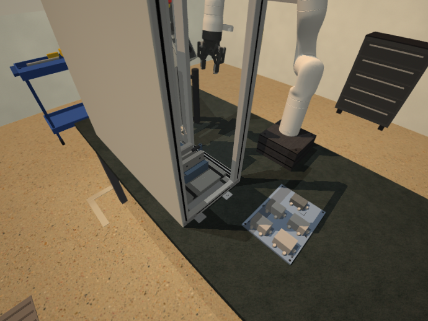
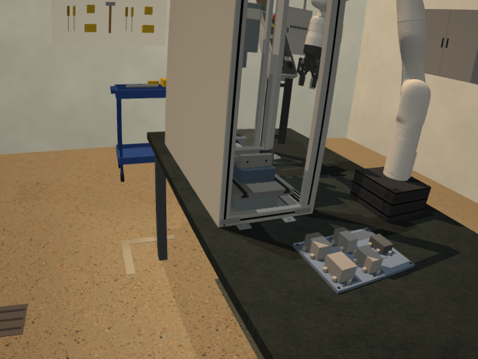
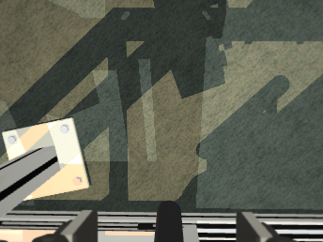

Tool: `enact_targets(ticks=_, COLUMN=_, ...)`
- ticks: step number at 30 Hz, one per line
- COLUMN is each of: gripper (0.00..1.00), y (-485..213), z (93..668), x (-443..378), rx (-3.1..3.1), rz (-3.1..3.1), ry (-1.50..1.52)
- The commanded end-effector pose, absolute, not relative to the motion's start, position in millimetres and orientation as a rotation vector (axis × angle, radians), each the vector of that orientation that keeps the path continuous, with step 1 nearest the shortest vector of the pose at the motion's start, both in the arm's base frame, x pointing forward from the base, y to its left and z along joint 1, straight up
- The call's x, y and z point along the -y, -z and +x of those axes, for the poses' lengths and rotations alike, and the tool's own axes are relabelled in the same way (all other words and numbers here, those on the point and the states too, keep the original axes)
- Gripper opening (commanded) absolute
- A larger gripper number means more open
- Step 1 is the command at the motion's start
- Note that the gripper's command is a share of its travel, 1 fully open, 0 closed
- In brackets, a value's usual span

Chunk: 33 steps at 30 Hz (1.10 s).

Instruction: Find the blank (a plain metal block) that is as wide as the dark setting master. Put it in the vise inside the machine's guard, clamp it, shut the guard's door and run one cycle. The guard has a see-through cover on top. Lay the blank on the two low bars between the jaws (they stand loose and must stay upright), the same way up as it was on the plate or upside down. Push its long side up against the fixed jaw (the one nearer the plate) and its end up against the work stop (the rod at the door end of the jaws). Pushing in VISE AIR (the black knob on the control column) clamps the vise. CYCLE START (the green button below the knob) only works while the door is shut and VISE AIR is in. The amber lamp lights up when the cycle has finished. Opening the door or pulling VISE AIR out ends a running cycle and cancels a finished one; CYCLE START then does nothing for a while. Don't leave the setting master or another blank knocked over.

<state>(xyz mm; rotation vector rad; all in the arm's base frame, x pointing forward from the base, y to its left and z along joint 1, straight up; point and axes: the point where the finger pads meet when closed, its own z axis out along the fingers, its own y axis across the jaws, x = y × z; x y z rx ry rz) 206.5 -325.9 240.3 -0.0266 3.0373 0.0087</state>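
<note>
My gripper (image 1: 209, 69) (image 2: 307, 85) (image 3: 166, 227) is open and empty, high above the table beside the guard. In the wrist view a black rounded bar (image 3: 169, 213) shows between the fingertips; its depth is unclear. The dark setting master (image 1: 299, 201) (image 2: 381, 244) stands on the plate (image 1: 314, 213) (image 2: 397, 262) with several blanks, among them a large pale one (image 1: 285, 240) (image 2: 339, 266). The blue jaw (image 1: 196, 171) (image 2: 254, 173) of the vise is seen through the guard. The low bars, the work stop, the knob's position and the door's state cannot be made out.
The guard's solid side wall (image 1: 121, 86) (image 2: 197, 96) and its front post (image 1: 247, 89) (image 2: 325, 100) stand tall. The control column (image 1: 195, 96) (image 2: 285, 111) is behind my gripper. In the wrist view rails (image 3: 122, 220) cross the bottom and a bolted foot plate (image 3: 52, 183) lies left.
</note>
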Motion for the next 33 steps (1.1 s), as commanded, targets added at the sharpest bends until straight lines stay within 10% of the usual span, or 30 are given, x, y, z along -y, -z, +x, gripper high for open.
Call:
enact_targets(ticks=1, gripper=0.80, y=-241, z=206, x=326, rx=-3.036, rz=-0.027, ry=-0.007)
enact_targets(ticks=33, gripper=0.80, y=-361, z=206, x=327, rx=-3.141, rz=-0.028, ry=-0.006)
